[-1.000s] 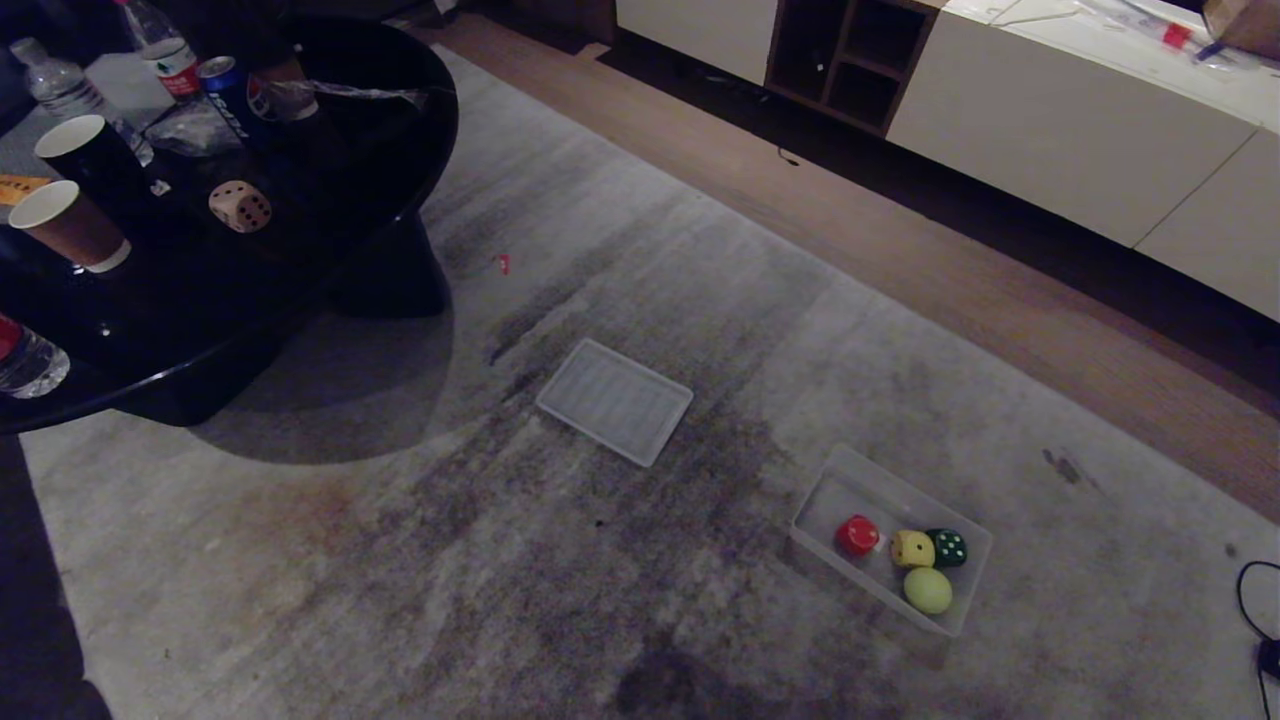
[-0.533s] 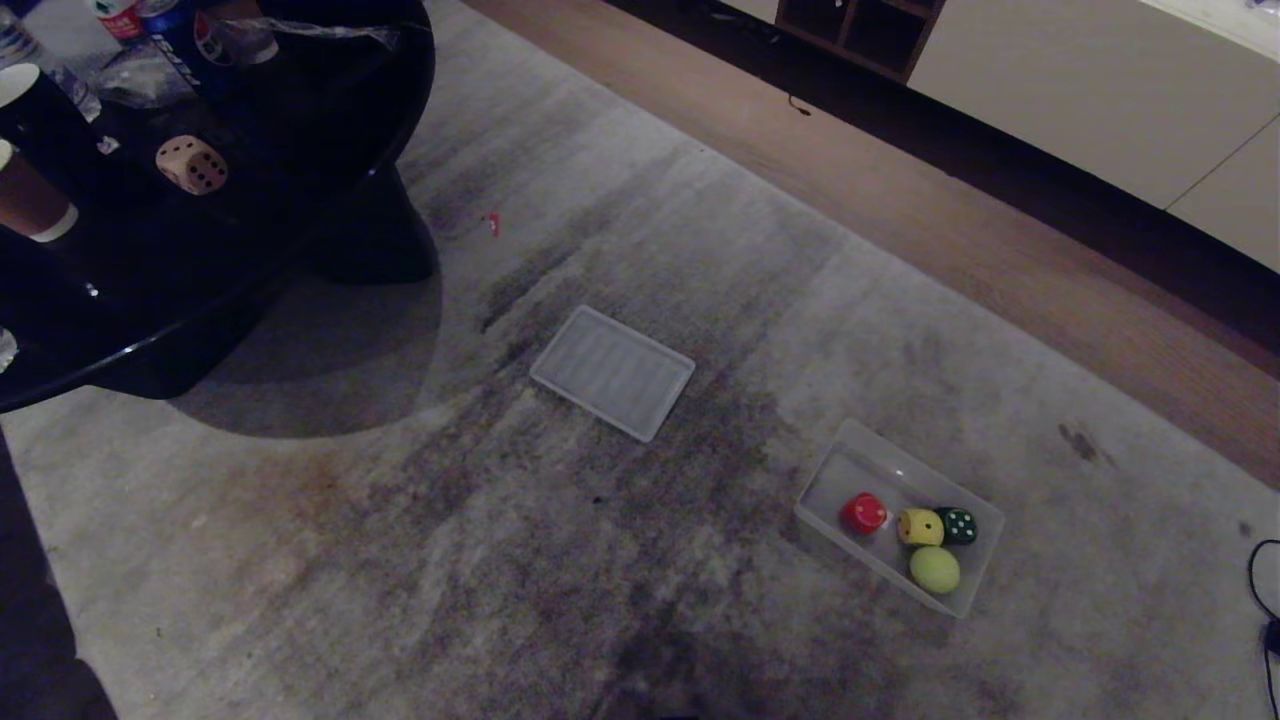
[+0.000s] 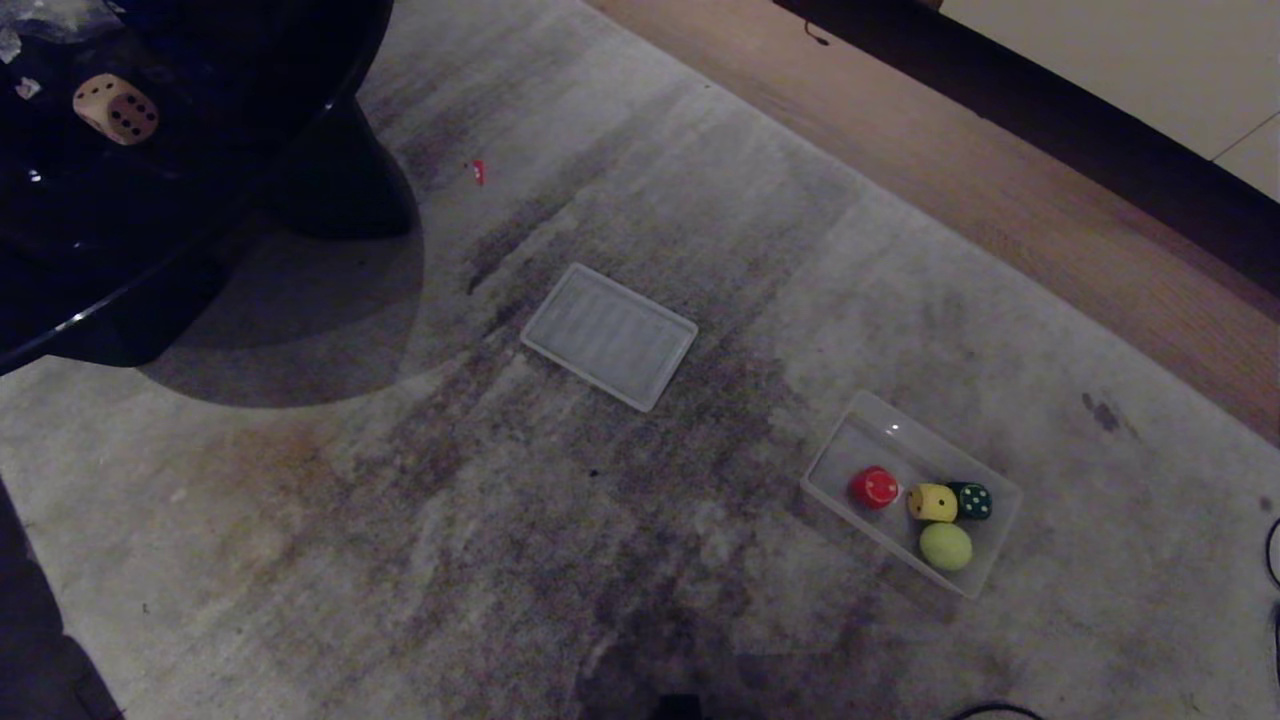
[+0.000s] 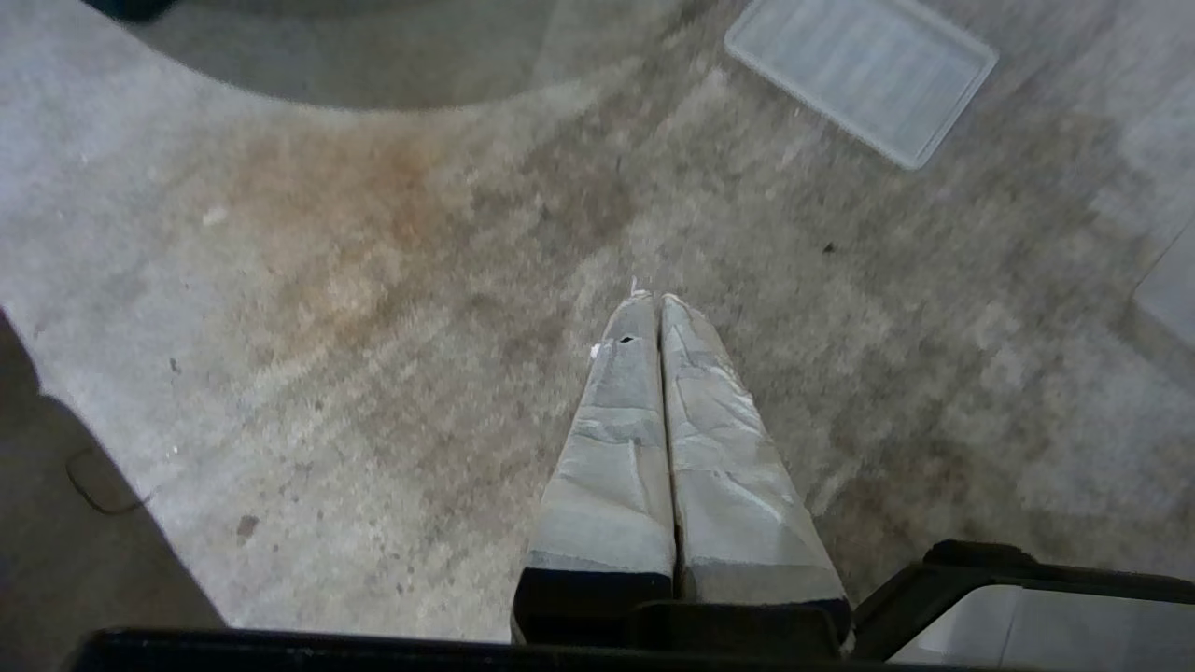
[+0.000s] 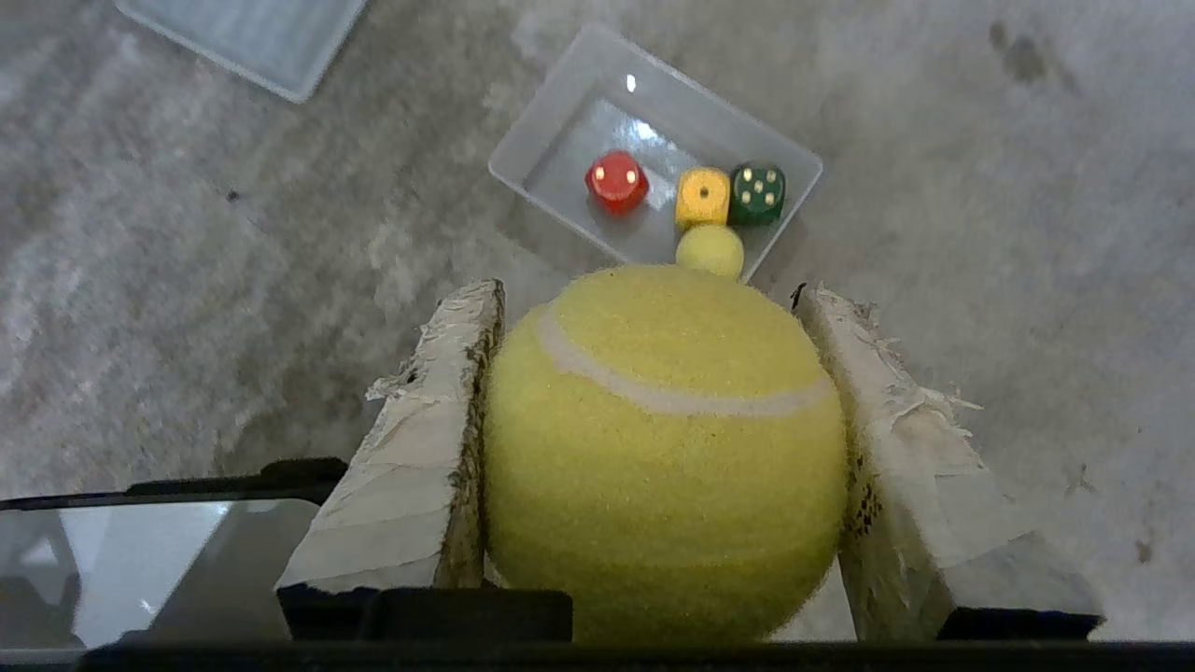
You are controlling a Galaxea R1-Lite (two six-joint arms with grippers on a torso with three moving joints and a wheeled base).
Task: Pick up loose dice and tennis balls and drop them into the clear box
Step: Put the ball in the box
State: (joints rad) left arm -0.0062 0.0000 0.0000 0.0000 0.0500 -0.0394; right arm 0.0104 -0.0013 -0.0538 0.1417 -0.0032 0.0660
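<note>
The right gripper (image 5: 653, 308) pinched a tennis ball (image 5: 663, 448) above the grey rug (image 3: 400, 520). The left gripper (image 4: 651, 303) was pressed together. The clear box (image 3: 985, 575) lay near right.

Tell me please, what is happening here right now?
The robot is tidying toys into the clear box on the rug. The right gripper holds a tennis ball. The box already contains another ball and red, yellow and green dice. A tan die sits on the black table. The left gripper is shut and empty.
</note>
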